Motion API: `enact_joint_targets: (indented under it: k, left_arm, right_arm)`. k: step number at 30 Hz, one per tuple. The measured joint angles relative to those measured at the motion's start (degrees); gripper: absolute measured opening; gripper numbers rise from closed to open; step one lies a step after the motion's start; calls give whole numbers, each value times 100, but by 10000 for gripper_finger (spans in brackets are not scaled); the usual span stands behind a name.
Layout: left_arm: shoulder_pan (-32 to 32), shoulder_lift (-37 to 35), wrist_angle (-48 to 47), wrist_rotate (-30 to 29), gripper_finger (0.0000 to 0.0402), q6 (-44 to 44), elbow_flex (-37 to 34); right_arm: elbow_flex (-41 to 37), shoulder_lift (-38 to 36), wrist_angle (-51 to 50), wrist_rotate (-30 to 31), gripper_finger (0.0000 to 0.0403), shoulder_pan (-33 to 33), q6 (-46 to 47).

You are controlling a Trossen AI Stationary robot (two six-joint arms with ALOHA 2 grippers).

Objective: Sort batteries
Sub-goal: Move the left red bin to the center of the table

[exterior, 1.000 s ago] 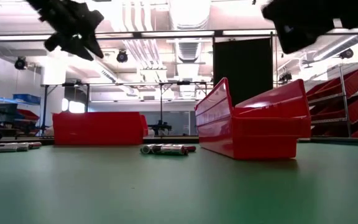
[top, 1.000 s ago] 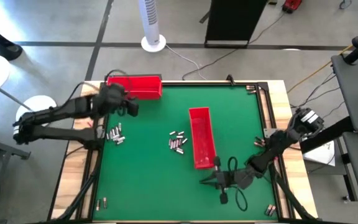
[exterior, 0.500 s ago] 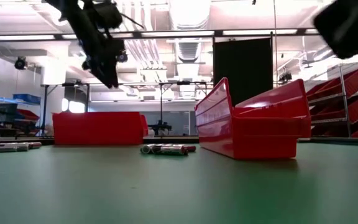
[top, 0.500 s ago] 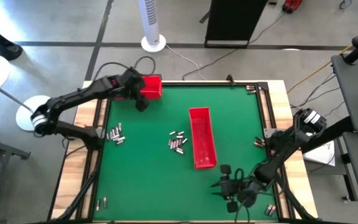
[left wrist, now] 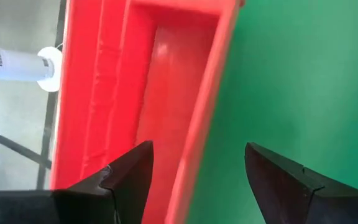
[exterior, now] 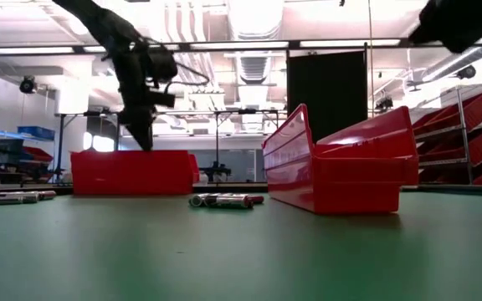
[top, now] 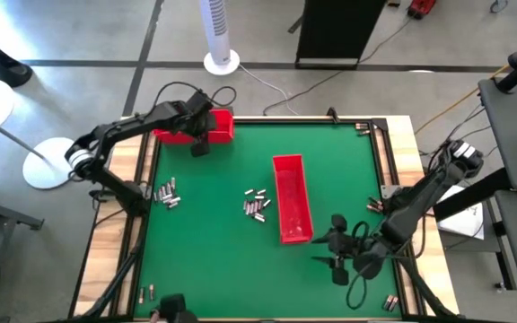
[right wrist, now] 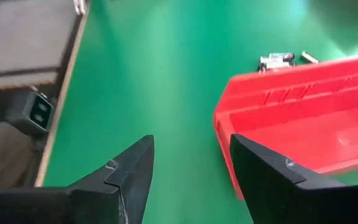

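Batteries (top: 256,205) lie in a loose cluster on my green table (top: 223,260), just left of the long central red tray (top: 292,197), with a second group (top: 166,192) near the left edge; both are well apart from either pincer. They point in mixed directions, many roughly front to back. My left pincer (left wrist: 194,180) hovers spread wide over the back red tray (top: 196,124). My right pincer (right wrist: 191,168), also spread wide, hangs near the central tray's front end.

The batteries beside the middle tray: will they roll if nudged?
Probably. The batteries are small cylinders lying on their sides on flat green felt, so a sideways push likely rolls them. Bunched together, neighbours may scatter too.
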Motion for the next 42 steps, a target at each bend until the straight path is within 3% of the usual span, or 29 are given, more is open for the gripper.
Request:
enact_joint_targets:
  k: [6,12,17,22,26,35,42]
  left_arm:
    - [65,341,477,-37,231,350,0]
    - [35,745,378,-45,219,806,-2]
    - [-129,1007,44,-127,158,863,89]
    - [-306,1100,-106,-345,72,902,342]
    - [-393,1112,-403,-330,10,869,664]
    - [-904,989,-1404,-154,2,714,1302]
    - [-2078,607,-2160,-120,1,518,1133]
  right_arm:
    - [0,-314,4,341,195,4,-33]
    - [0,-64,35,339,182,7,0]
    - [0,276,41,514,169,-20,-17]
    - [0,507,35,1001,158,-90,-62]
    - [0,554,40,1017,149,-200,-61]
    - [-2,271,36,1035,140,-321,-283]
    - [-2,-30,39,1668,154,-326,-777]
